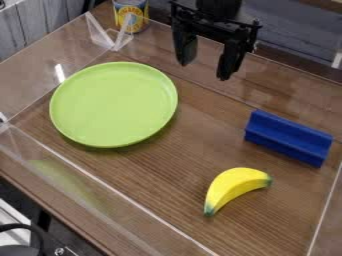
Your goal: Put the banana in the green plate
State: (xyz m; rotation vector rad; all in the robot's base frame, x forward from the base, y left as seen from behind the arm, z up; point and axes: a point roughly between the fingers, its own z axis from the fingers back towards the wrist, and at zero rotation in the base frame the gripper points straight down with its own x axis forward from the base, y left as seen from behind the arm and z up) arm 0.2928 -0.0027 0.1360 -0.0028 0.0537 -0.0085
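The banana (235, 188), small, curved and yellow with greenish tips, lies on the wooden table near the front right. The green plate (114, 103), round and lime-green with a shallow rim, rests at the left with nothing in it. My gripper (202, 55) hangs at the back centre, pointing down, its black fingers (226, 60) spread open with nothing between them. It is well behind the banana and to the right of the plate's far edge.
A blue rectangular block (287, 137) sits at the right, between the gripper and the banana. A yellow can (128, 14) stands at the back. Clear plastic walls (104, 36) border the table's edges.
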